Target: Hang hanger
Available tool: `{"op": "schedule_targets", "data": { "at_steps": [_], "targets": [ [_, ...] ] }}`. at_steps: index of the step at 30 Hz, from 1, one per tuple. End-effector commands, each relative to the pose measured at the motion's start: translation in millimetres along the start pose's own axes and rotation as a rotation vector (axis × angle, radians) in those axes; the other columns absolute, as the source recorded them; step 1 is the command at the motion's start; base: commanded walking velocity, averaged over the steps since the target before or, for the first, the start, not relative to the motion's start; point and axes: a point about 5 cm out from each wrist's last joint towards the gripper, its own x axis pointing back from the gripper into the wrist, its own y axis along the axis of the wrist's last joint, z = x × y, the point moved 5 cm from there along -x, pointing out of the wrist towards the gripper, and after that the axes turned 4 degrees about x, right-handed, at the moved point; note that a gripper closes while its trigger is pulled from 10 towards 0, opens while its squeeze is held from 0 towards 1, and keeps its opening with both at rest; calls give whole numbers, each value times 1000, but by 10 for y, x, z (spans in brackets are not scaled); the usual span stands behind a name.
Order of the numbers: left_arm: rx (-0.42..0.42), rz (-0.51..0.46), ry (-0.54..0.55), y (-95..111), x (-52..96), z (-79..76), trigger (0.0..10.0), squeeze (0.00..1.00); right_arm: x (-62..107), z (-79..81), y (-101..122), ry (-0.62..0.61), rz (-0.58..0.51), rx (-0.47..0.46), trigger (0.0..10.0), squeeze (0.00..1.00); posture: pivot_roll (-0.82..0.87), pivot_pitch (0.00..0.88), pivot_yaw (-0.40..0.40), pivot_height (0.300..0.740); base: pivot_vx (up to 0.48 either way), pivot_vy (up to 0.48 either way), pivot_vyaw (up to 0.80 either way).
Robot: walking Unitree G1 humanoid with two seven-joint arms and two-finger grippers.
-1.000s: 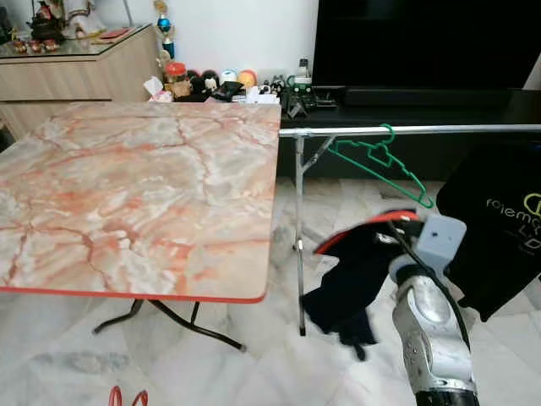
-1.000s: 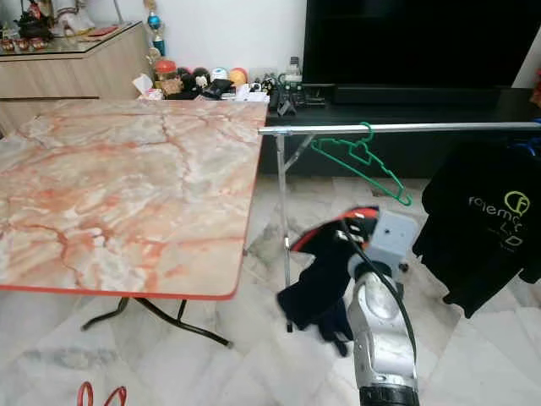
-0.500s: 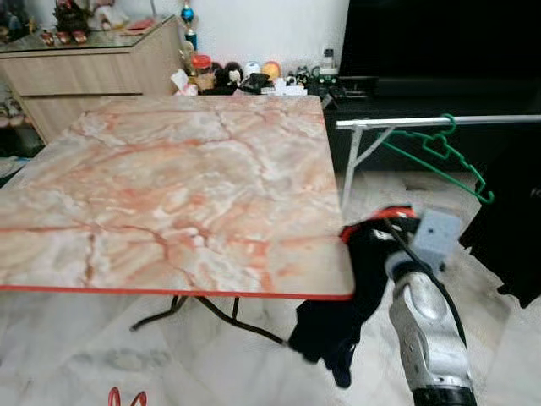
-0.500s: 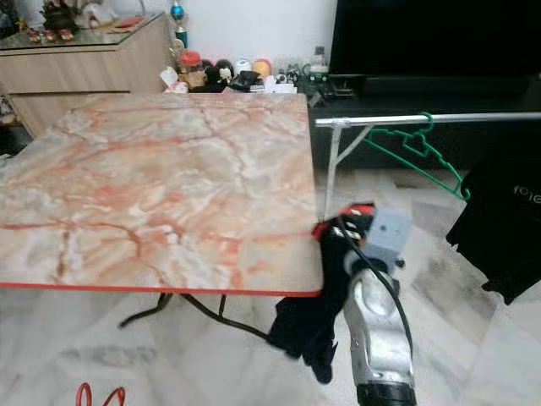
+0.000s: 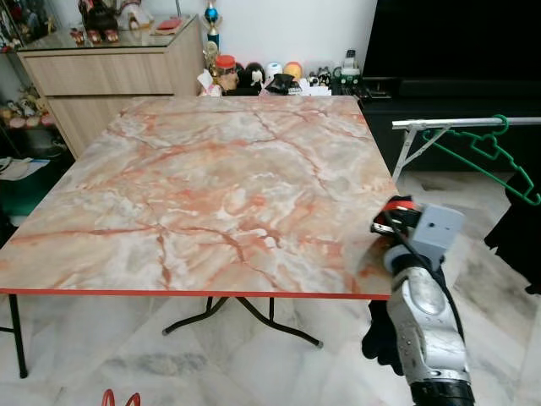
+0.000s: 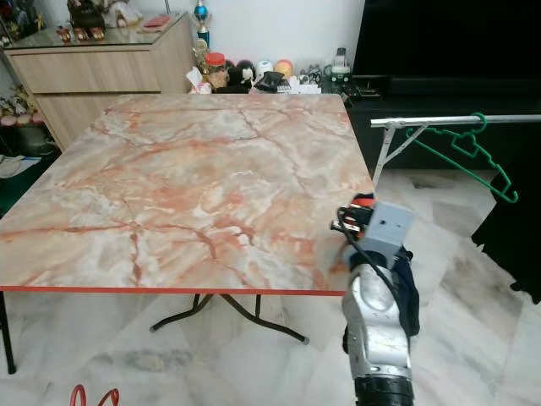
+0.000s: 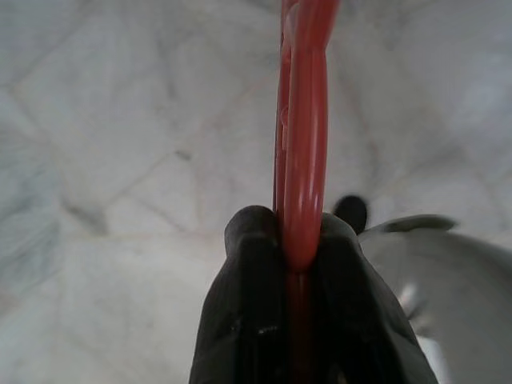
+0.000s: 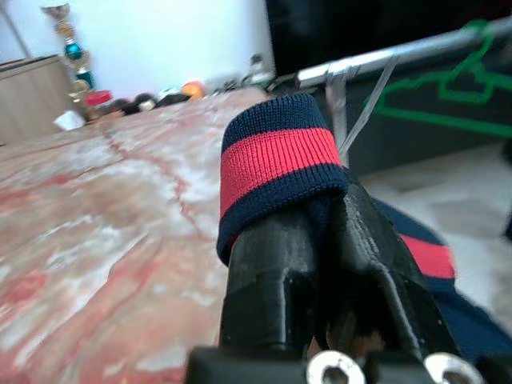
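The left claw [image 7: 292,248] hangs low over the floor [image 7: 120,160], pinching a red hanger [image 7: 304,120]. The right claw [image 8: 320,224] pinches a navy garment [image 8: 276,156] with a red stripe at the counter's [image 5: 211,178] right edge. A green hanger [image 5: 494,156] hangs on the rail [image 5: 465,123].

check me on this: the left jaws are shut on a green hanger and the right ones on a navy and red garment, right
Not quite: the hanger clamped in the left gripper is red, as the left wrist view shows. The green hanger hangs on the rail. The right gripper does hold the navy and red garment.
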Motion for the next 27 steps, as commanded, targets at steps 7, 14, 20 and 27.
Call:
{"op": "schedule_targets", "data": {
  "at_steps": [7,14,20,27],
  "targets": [
    [-13,5,1,-20,4,16,10000,0,-101,136,408,55,-149,32,10000,0,15,0,4,740,0,0,0],
    [1,-2,-32,7,-7,-78,10000,0,-360,289,890,116,-271,9,10000,0,17,8,14,740,0,0,0],
    [17,-7,-56,8,-10,-153,10000,0,-694,482,1384,202,-311,-32,10000,0,12,11,11,740,0,0,0],
    [17,-9,-55,1,-12,-185,10000,0,-754,744,2523,325,-554,-58,10000,0,17,12,4,740,0,0,0]
  ]
}}
